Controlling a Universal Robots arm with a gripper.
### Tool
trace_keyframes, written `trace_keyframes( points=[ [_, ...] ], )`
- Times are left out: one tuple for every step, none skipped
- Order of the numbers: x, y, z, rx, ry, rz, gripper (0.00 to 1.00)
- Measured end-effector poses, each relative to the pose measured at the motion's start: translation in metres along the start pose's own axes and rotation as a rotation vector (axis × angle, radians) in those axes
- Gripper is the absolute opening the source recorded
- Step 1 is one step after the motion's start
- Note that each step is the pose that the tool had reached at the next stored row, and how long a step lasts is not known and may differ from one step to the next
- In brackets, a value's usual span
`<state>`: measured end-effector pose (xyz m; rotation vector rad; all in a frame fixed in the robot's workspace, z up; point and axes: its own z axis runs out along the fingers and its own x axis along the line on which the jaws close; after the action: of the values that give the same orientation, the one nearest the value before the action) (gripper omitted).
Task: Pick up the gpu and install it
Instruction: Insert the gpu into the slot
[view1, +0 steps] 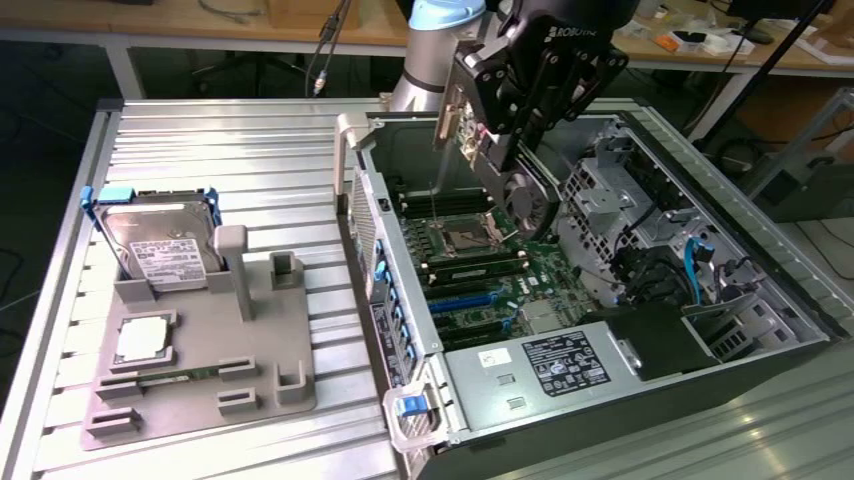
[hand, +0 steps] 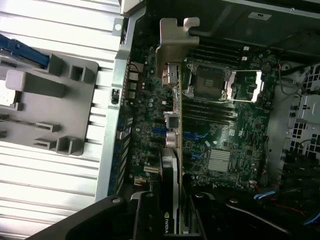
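Note:
The gpu (view1: 523, 205), a green card with a black fan shroud and a silver end bracket, hangs edge-down over the open computer case (view1: 387, 200). My gripper (view1: 505, 140) is shut on its upper edge. In the wrist view the gpu (hand: 174, 125) is seen edge-on, its bracket pointing at the case's rear wall, above the motherboard (hand: 240, 130) and clear of it. My gripper (hand: 172, 205) clamps the card between black fingers (hand: 145, 215). The card hovers beside the processor socket (hand: 210, 82) and the blue slots.
A grey fixture tray (view1: 267, 340) on the ribbed metal table at the exterior view's left carries a hard drive (view1: 160, 245), a processor (view1: 144, 340) and a thin memory stick (view1: 174, 378). Drive cages and cables (view1: 641, 260) fill the case's right side; the power supply (view1: 547, 365) sits at its near end.

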<state>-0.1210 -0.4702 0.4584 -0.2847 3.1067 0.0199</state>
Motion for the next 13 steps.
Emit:
trace_keyframes(
  points=[
    [0.0000,0.0000,0.0000,-0.0002,0.0001,-0.010,0.27],
    [0.0000,0.0000,0.0000,-0.0006,0.0003,-0.026,0.27],
    [0.0000,0.0000,0.0000,-0.0010,0.0005,-0.044,0.27],
    [0.0000,0.0000,0.0000,-0.0013,0.0006,-0.056,0.27],
    [0.0000,0.0000,0.0000,-0.0015,0.0007,-0.066,0.27],
    [0.0000,0.0000,0.0000,-0.0018,0.0008,-0.077,0.27],
    [0.0000,0.0000,0.0000,-0.0020,0.0009,-0.087,0.27],
    [0.0000,0.0000,0.0000,-0.0023,0.0011,-0.100,0.27],
    [0.0000,0.0000,0.0000,-0.0026,0.0012,-0.112,0.27],
    [0.0000,0.0000,0.0000,-0.0028,0.0013,-0.122,0.27],
    [0.0000,0.0000,0.0000,-0.0031,0.0014,-0.134,0.27],
    [0.0000,0.0000,0.0000,-0.0035,0.0017,-0.155,0.27],
    [0.0000,0.0000,0.0000,-0.0040,0.0019,-0.175,0.27]
  ],
)
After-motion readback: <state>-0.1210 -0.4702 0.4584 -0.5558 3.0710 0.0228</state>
